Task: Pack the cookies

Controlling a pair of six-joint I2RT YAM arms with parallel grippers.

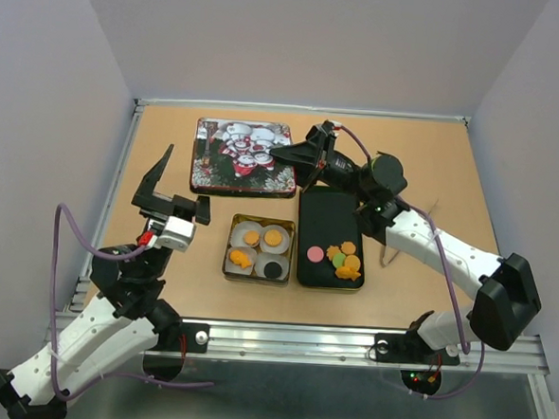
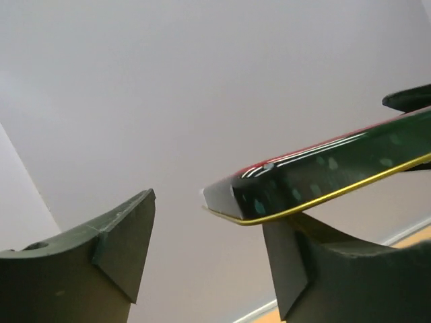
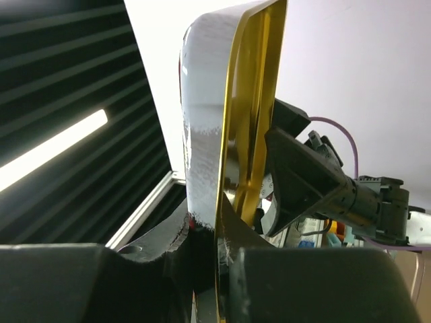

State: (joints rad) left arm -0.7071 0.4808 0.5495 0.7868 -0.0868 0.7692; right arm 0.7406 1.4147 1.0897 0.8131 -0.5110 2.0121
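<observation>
High above the table (image 1: 453, 163), the big picture-printed tin lid (image 1: 244, 157) hangs at twelve o'clock, and my right gripper (image 1: 285, 156) is clamped tight on its three o'clock edge. My left gripper (image 2: 209, 212) is over at the lid's nine o'clock side, fingers spread wide, closed on nothing. Black tray (image 1: 329, 213) next, at three o'clock of the gold tin (image 1: 227, 254). Four paper cups (image 1: 238, 228) fill that tin. Cookies (image 1: 345, 260): a pink, green and orange bunch at the tray's six o'clock end, one more in each cup.
</observation>
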